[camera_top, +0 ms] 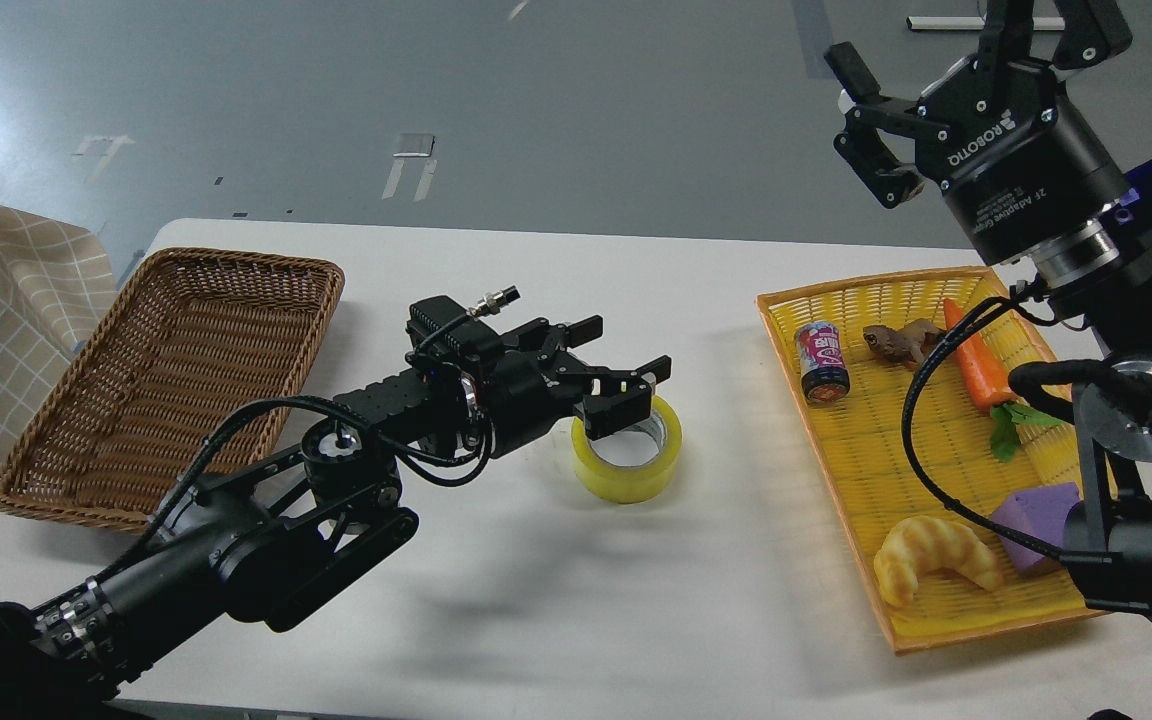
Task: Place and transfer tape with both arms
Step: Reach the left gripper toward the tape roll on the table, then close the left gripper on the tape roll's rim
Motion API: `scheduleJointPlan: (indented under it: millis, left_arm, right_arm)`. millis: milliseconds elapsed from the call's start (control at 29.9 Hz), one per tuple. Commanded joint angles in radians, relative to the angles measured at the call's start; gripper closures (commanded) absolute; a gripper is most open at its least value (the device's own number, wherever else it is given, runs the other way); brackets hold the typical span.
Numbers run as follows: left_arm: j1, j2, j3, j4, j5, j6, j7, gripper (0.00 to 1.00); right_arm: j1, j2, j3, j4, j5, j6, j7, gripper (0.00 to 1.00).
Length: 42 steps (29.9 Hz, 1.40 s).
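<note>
While the white table (496, 590) takes up most of your view, note that the tape is neither in the brown wicker basket (176, 370) on your left nor in the yellow tray (866, 480) on your right. It sits flat on the bare tabletop between the two. So I judge the job to be about midway: the roll looks already set out in the middle, and the handover side is not finished.

Your left arm (236, 540) reaches in from the lower left, and your left gripper (626, 385) overlaps the tape (628, 460) in this view, fingers spread. One finger shows across the core, the other lies beyond the rim, and you cannot tell how high they are or if they touch the roll. They have not clamped it. Your right gripper (866, 130) hangs high at the upper right, well apart from the roll, fingers apart and holding nothing.

The tray holds a croissant (936, 570), a purple block (1036, 520), a carrot (976, 360), a can (822, 362) and a small brown figure (901, 343), all untouched. What remains, as I read it: grip the roll and carry it on, probably to the basket.
</note>
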Motion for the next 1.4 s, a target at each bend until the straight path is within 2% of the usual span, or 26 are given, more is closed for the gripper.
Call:
scheduleJointPlan:
  millis: [0,201,602,1304,1370]
  left_arm:
    - [-0.016,-0.02,0.02,0.055,0.0,0.021,0.0,0.02]
    - [-0.03,-0.044,0.053,0.112,0.0,0.028,0.0,0.02]
    - [-0.104,-0.046,0.168,0.242,0.0,0.117,-0.002,0.02]
    - [-0.102,-0.084,0.231,0.383,0.0,0.211,-0.005,0.02]
    - [-0.101,-0.078,0.244,0.386,0.0,0.22,-0.032,0.02]
  right_arm:
    - [-0.003,0.0,0.002,0.001,0.0,0.0,0.0,0.0]
    - [-0.006,-0.002,0.009,-0.001,0.0,0.0,0.0,0.0]
    - [-0.004,-0.002,0.009,-0.005,0.0,0.0,0.0,0.0]
    - [-0.006,-0.008,0.004,-0.013,-0.002,0.0,-0.001,0.0]
    - [-0.007,-0.006,0.002,-0.013,-0.002,-0.005,-0.001,0.0]
